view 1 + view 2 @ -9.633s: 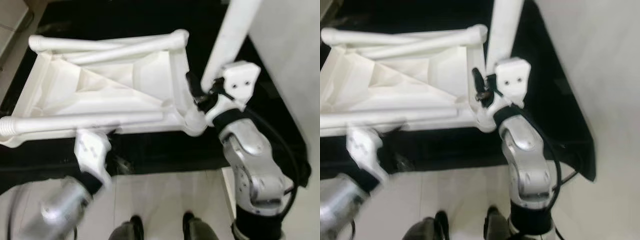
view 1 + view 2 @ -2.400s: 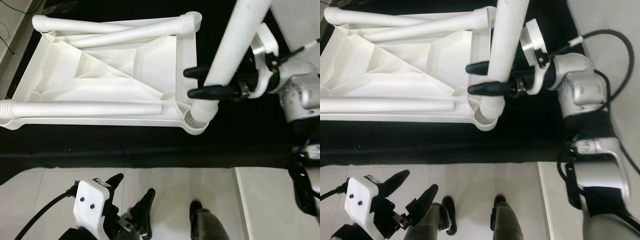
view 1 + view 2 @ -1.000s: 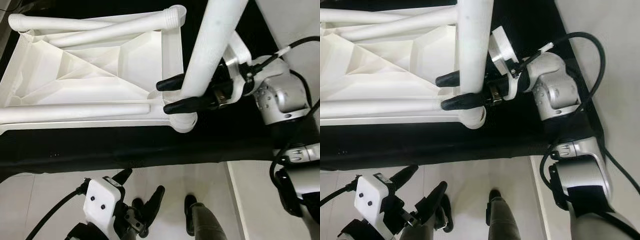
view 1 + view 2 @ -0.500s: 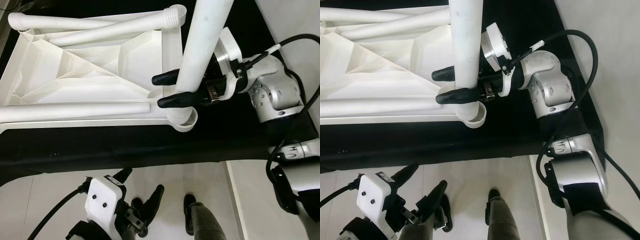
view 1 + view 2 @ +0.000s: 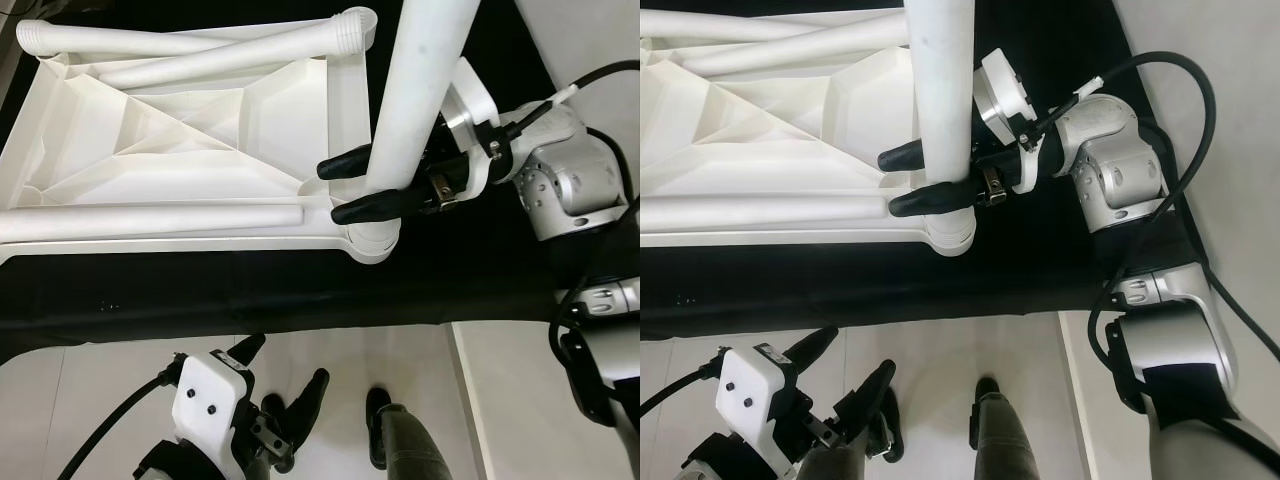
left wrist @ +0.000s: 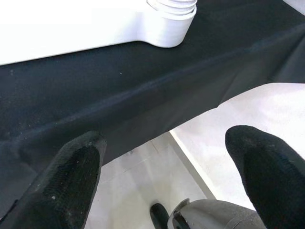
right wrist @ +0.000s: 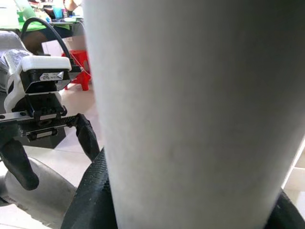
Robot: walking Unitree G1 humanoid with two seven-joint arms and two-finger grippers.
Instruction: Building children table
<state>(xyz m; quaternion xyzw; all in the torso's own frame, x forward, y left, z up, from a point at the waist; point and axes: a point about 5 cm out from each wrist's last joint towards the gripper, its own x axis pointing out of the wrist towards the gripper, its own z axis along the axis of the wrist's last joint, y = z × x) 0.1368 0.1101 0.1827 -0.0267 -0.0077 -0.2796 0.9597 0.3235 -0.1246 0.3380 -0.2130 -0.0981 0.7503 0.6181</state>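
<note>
A black cloth [image 5: 250, 290] covers the work surface, where the upturned tabletop [image 5: 190, 150] lies. At its near right corner socket [image 5: 372, 240], an upright leg [image 5: 415, 100] is clamped by the right gripper [image 5: 352, 187]; it should be kept vertical and pressed squarely. The left gripper [image 5: 285, 385] hangs spread, idle.

Black cloth [image 5: 470, 270] over tiled floor [image 5: 90, 400]; upturned white tabletop [image 5: 180, 150] lies on cloth.
</note>
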